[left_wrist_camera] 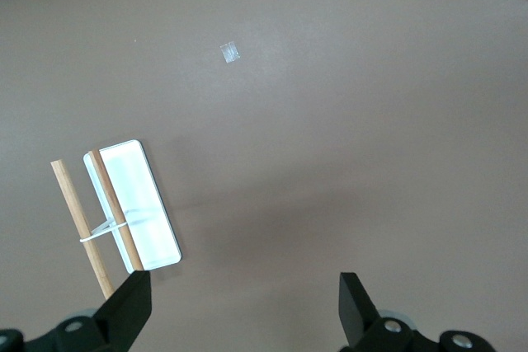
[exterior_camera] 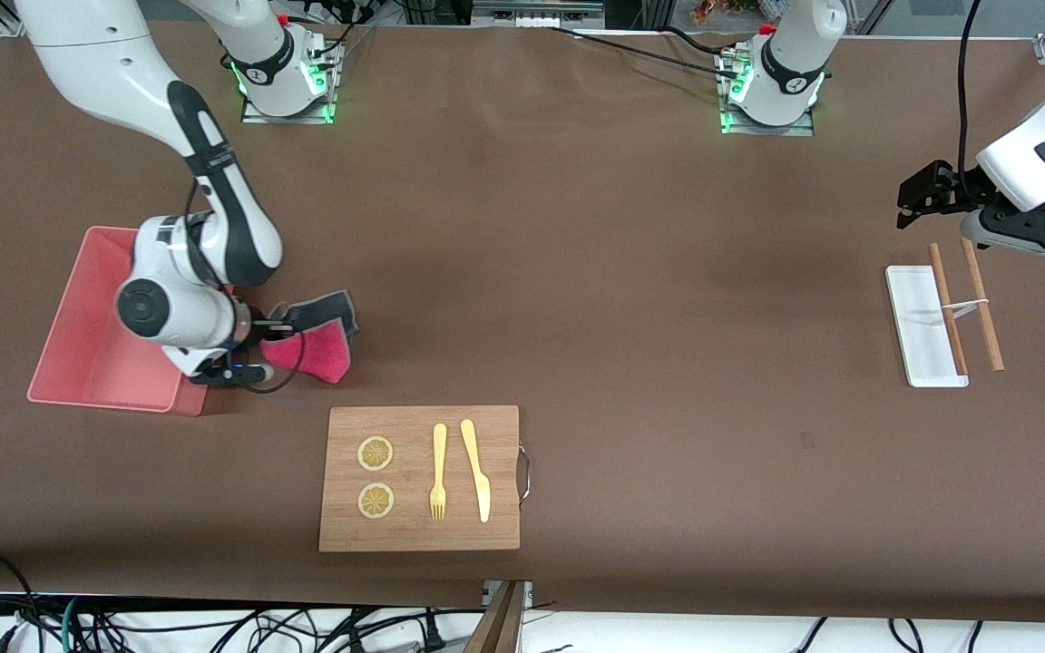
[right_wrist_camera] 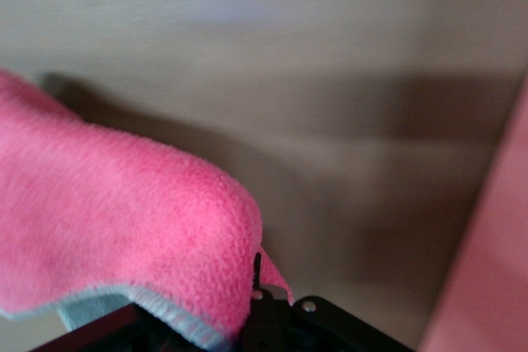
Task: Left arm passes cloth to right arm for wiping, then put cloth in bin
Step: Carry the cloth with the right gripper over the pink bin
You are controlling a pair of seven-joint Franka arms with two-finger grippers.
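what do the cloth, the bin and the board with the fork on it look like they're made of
The cloth, held in the right end effector, looks like soft microfibre or fleece: fuzzy matte nap, pale stitched edge. The bin looks like moulded plastic: smooth, even pale pink, thin sloping walls. The board looks like wood, perhaps bamboo: visible grain, matte finish, with a metal-looking handle.

The crimson-pink cloth (right_wrist_camera: 124, 228) drapes over the right gripper (right_wrist_camera: 247, 319), with the bin's pink wall (right_wrist_camera: 487, 269) just beside it.
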